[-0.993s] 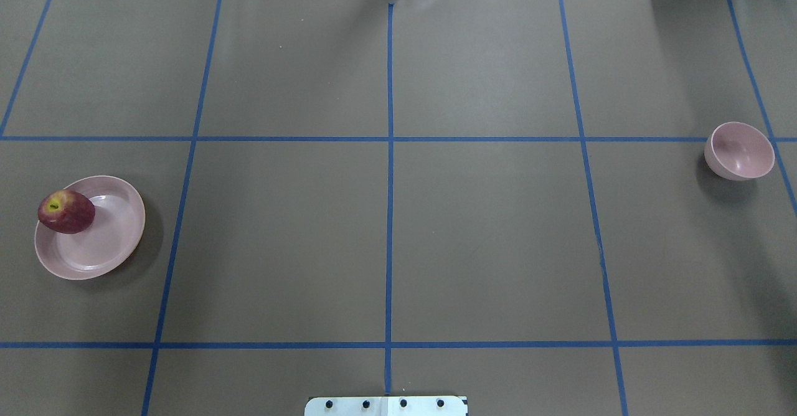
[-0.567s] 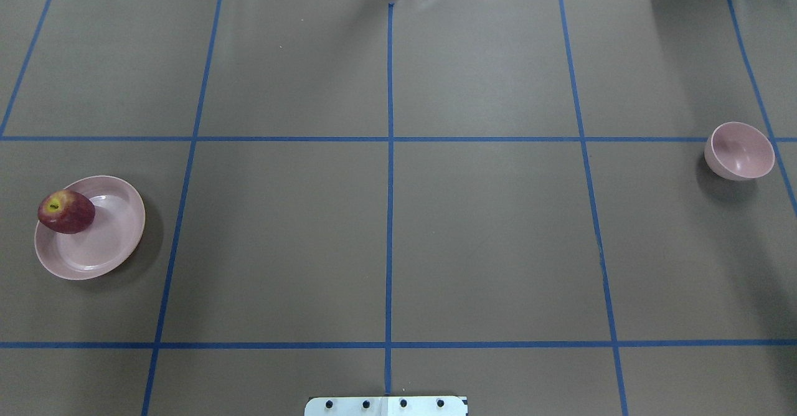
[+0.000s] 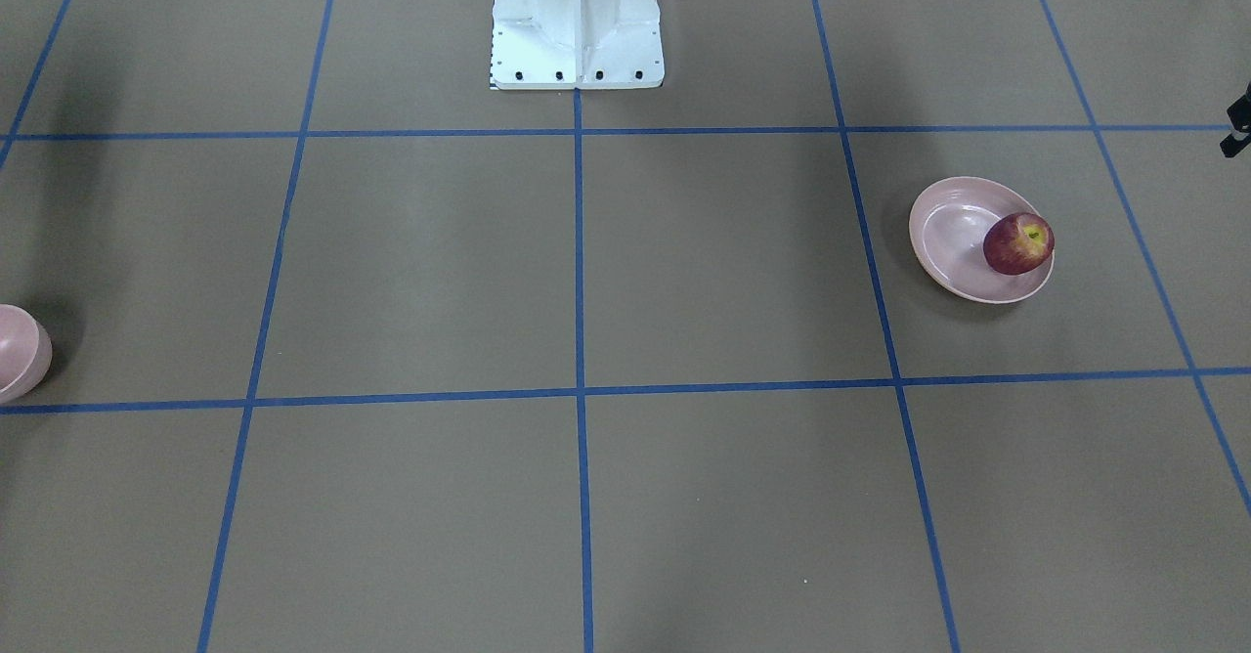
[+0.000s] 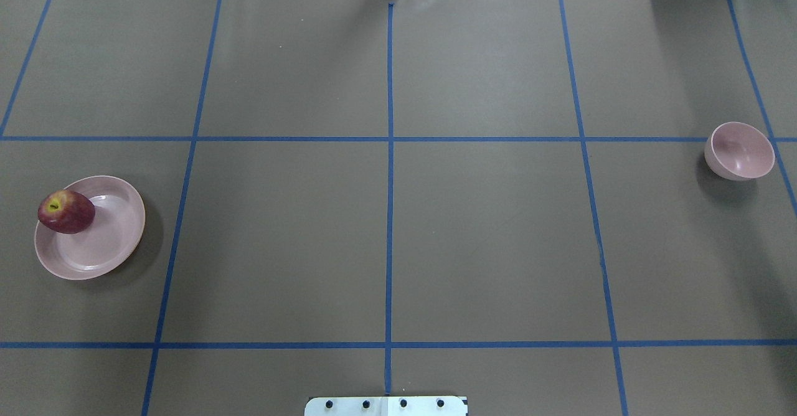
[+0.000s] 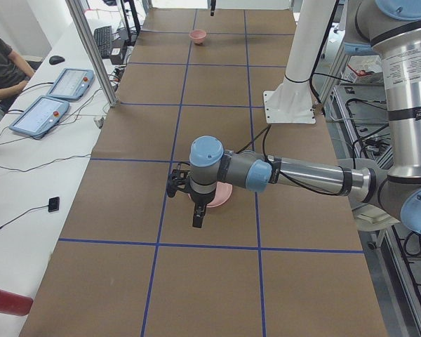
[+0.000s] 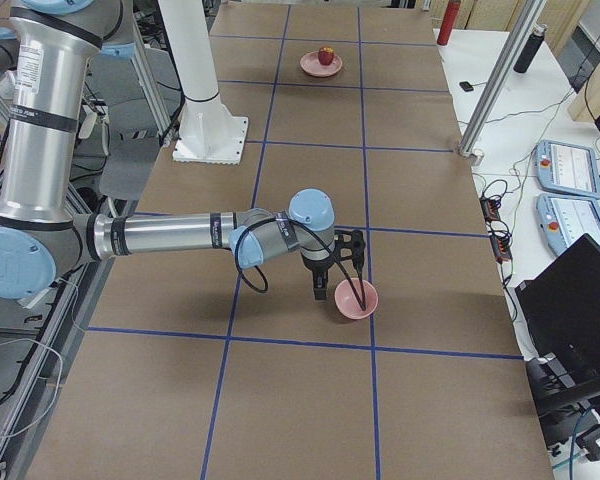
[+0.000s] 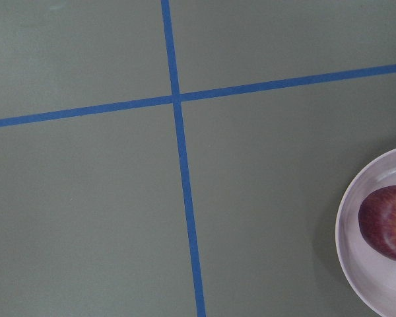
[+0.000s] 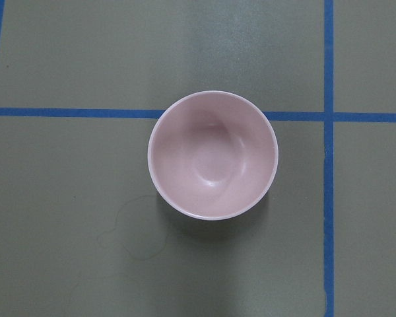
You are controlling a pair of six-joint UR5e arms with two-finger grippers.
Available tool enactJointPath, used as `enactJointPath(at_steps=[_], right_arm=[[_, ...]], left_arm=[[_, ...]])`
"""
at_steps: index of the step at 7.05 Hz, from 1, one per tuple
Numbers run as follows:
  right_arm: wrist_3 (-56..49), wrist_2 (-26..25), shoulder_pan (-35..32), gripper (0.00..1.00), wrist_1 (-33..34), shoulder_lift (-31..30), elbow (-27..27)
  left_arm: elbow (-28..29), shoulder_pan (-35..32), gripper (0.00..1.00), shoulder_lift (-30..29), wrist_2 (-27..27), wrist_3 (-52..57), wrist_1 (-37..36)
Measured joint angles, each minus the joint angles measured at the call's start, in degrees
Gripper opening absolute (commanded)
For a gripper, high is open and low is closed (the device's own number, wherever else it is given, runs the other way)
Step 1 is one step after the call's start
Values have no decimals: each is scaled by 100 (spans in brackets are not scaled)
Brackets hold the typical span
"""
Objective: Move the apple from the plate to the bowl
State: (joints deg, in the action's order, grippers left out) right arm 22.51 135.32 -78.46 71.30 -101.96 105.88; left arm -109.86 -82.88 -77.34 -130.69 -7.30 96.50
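A brown surface (image 4: 485, 241) is marked with a grid of blue tape lines. A dark red apple (image 4: 66, 212) sits on a wide, shallow pink plate (image 4: 106, 241) at the far left end of the surface. The apple rests against the plate's outer rim, and the yellow patch around its stem faces up. A small, deep pink bowl (image 4: 741, 151) stands empty at the far right end, well apart from the plate. It sits beside a crossing of two tape lines.

In the left side view, the left arm (image 5: 302, 175) reaches out from the robot with its forearm nearly level, high above the surface. Its wrist bends so that the left end effector (image 5: 197, 219) points straight down, raised over the plate and touching nothing. It appears only in this side view, and its fingers are wide apart. Its wrist camera looks straight down and catches the plate and apple at the lower right edge.

In the right side view, the right arm (image 6: 170, 235) mirrors this pose. Its forearm is level, and the right end effector (image 6: 318, 288) points down just beside the bowl, raised above it. Its fingers are wide apart too. Its wrist camera looks straight down into the bowl.
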Motion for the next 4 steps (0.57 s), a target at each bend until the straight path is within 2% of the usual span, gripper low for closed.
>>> enactJointPath(at_steps=[4], right_arm=[[11, -58, 66, 100, -74, 239, -447]], left_arm=[[-1, 6, 99, 0, -2, 3, 0]])
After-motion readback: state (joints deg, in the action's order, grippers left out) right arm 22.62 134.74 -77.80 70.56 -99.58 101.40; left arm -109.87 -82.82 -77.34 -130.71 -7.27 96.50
